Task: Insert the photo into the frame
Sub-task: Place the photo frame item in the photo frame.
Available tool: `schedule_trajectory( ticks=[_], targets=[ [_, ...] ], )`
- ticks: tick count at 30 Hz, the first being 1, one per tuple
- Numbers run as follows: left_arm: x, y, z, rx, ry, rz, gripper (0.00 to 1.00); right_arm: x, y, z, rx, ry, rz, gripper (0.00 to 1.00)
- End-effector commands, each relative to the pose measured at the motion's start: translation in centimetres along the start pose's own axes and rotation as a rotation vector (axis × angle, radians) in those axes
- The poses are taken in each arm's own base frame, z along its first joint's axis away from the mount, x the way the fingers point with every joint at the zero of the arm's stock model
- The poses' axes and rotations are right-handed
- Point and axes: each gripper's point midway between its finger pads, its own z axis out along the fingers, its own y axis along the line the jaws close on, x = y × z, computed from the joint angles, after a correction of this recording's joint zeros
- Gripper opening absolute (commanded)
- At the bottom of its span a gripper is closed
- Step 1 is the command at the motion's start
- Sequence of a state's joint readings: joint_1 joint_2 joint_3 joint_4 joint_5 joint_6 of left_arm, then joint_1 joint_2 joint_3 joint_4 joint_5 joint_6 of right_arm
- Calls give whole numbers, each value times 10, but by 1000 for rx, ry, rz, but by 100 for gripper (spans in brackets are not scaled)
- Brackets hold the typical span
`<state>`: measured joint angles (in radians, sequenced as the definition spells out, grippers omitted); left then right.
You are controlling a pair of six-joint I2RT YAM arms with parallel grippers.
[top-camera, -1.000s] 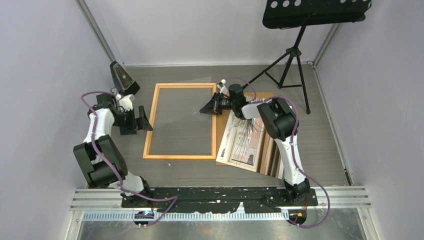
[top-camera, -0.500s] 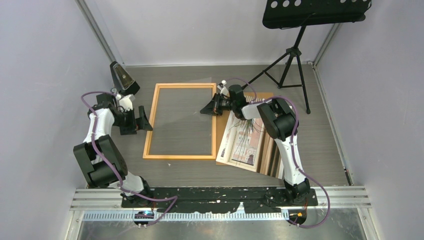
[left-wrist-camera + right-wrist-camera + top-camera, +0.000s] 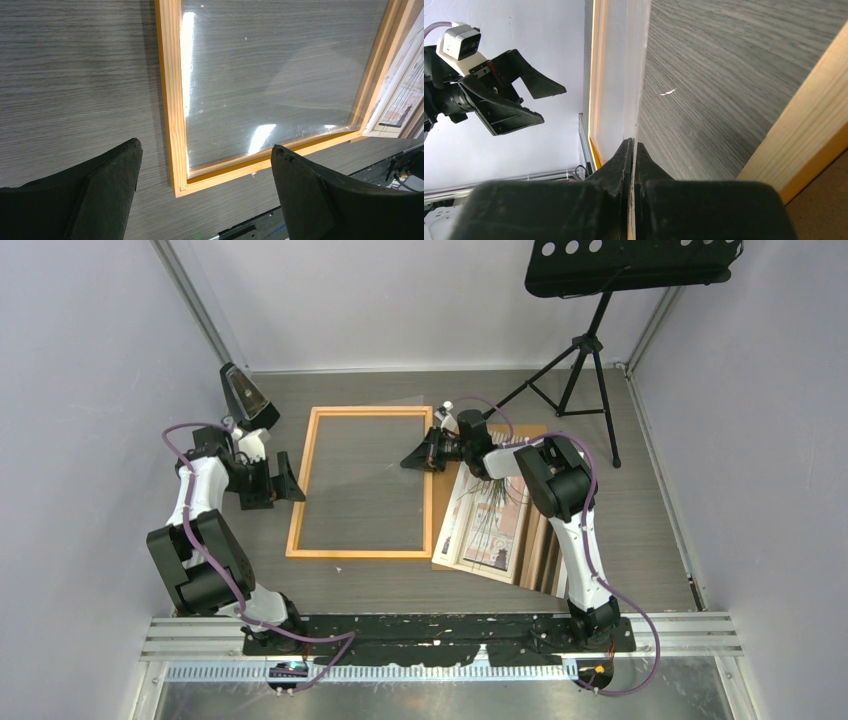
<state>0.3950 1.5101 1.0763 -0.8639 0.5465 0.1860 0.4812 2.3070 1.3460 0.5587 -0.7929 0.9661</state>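
No change; my R gripper (image 3: pixel 633 144) stays clamped on thin clear sheet (image 3: pixel 636 75) (tilted, I think) over orange wooden frame (image 3: pixel 310 480); L gripper (image 3: pixel 288 480) agape; paper photo (image 3: pixel 492 525) waits.

I see the frame (image 3: pixel 305 490), thin orange wood, lying flat on the desk (image 3: pixel 400 585) just left of centre in the top view, long sides running up and down. The photo (image 3: pixel 490 525) lies face up just right of it, slightly tilted, outside it.
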Motion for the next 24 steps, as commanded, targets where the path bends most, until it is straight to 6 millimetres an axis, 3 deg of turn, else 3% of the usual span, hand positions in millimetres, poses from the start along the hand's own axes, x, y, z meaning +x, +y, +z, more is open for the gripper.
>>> schedule_trajectory(
  ticks=[1, 24],
  targets=[
    [-8, -3, -2, 18, -32, 6, 97, -12, 15, -3, -28, -31, -62, 6],
    [-6, -2, 1, 20, -23, 1, 97, -9, 19, 3, -36, -21, -57, 6]
  ],
)
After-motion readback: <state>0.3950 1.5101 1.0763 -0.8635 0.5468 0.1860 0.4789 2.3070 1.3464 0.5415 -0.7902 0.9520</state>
